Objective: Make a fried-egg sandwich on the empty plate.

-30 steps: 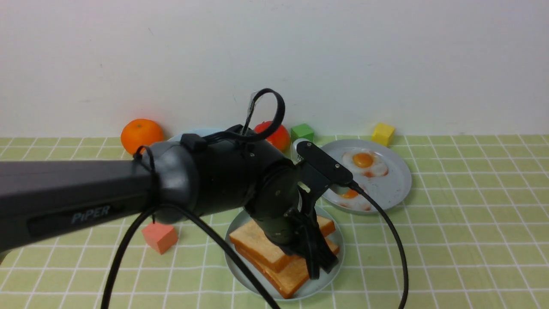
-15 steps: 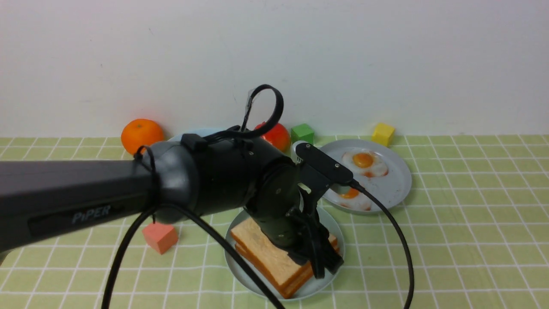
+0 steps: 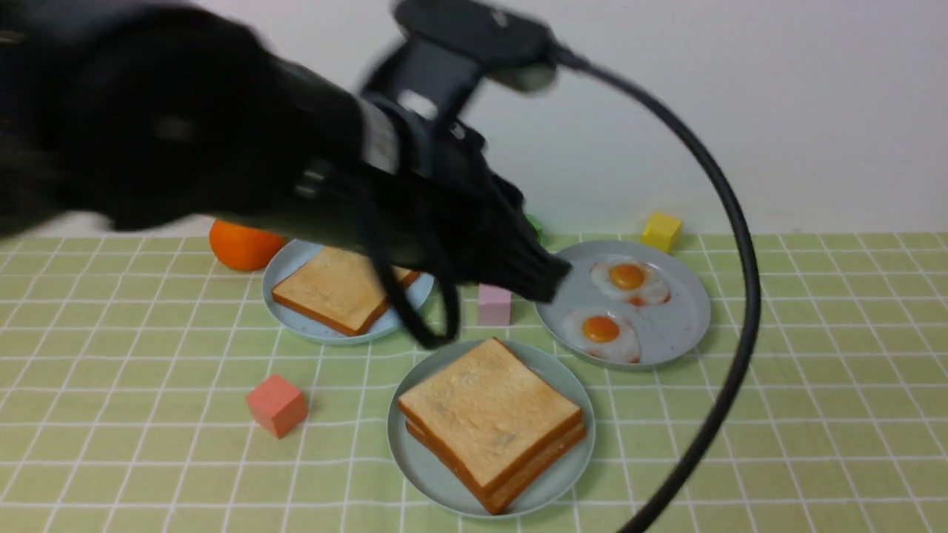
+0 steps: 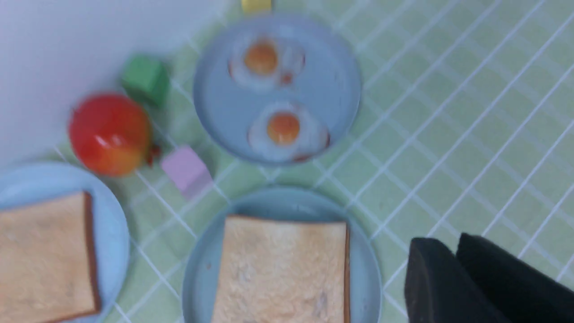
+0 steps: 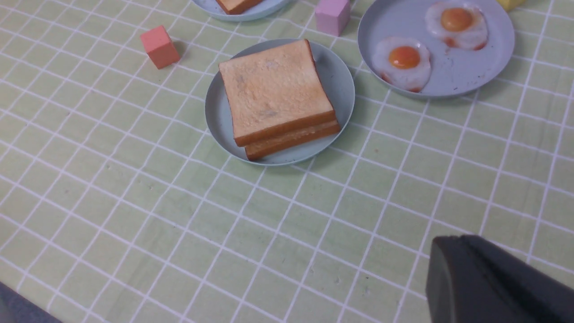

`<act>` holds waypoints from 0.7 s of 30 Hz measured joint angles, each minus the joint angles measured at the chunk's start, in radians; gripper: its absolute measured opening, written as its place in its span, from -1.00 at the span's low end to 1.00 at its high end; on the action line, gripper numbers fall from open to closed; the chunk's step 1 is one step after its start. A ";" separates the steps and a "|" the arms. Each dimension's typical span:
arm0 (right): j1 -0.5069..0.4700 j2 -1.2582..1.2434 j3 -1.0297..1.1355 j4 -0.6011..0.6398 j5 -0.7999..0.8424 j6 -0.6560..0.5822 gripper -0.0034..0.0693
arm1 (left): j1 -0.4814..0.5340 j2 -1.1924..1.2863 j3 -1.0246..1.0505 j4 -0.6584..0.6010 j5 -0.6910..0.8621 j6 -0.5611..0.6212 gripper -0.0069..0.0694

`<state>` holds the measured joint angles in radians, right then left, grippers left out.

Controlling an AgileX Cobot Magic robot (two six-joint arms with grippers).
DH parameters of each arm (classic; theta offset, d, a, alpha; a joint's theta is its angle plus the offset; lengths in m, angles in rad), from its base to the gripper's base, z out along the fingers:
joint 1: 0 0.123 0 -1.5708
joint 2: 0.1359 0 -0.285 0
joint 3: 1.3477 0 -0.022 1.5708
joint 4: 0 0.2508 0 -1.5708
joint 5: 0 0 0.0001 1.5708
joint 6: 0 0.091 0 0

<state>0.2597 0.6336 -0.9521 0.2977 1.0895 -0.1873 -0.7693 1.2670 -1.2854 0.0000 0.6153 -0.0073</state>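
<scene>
The fried-egg sandwich [image 3: 489, 414] lies on the pale mint-teal plate [image 3: 415, 463] at the front centre. It shows as two stacked toast slices; no egg shows between them. My left gripper [image 3: 552, 285] is blurred, raised above the table behind the sandwich, near the egg plate. In the left wrist view the sandwich [image 4: 282, 269] and plate [image 4: 202, 278] lie beside the gripper [image 4: 448, 244], whose jaws are together and empty. In the right wrist view my right gripper [image 5: 453, 240] is shut and empty, well to the near side of the sandwich [image 5: 276, 94].
A sky-blue plate [image 3: 296, 255] holds a single toast [image 3: 337, 289]. A grey-blue plate [image 3: 689, 326] holds two eggs [image 3: 601, 331]. Around them are a pink cube [image 3: 494, 305], a salmon cube [image 3: 276, 405], an orange [image 3: 241, 248], a yellow cube [image 3: 661, 231] and a pomegranate [image 4: 110, 133].
My left gripper has let go of the top toast and risen up and back off the sandwich. The top slice now lies square on the lower one.
</scene>
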 joint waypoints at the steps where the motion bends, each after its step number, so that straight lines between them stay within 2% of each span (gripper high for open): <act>1: 0.000 0.000 0.000 0.000 0.001 0.005 -0.85 | 0.000 -0.070 0.037 0.000 -0.024 0.000 -0.85; 6: 0.000 -0.004 0.001 -0.014 0.022 0.040 -0.85 | 0.000 -0.337 0.251 -0.027 -0.135 0.000 -0.85; 11: 0.000 -0.100 0.081 -0.111 0.030 0.131 -0.85 | 0.000 -0.764 0.674 -0.112 -0.354 0.000 -0.85; 12: 0.000 -0.106 0.085 -0.119 0.030 0.135 -0.85 | 0.000 -0.794 0.704 -0.114 -0.364 0.000 -0.85; 14: 0.000 -0.195 0.137 -0.170 0.029 0.195 -0.85 | 0.000 -0.967 0.885 -0.131 -0.502 0.000 -0.85; 17: 0.000 -0.310 0.196 -0.209 0.028 0.269 -0.85 | 0.000 -1.131 1.036 -0.138 -0.622 0.000 -0.85; 21: 0.000 -0.446 0.260 -0.253 0.001 0.376 -0.85 | 0.000 -1.266 1.136 -0.160 -0.632 0.000 -0.85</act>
<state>0.2597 0.1871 -0.6917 0.0442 1.0908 0.1882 -0.7693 0.0011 -0.1492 -0.1597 -0.0171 -0.0073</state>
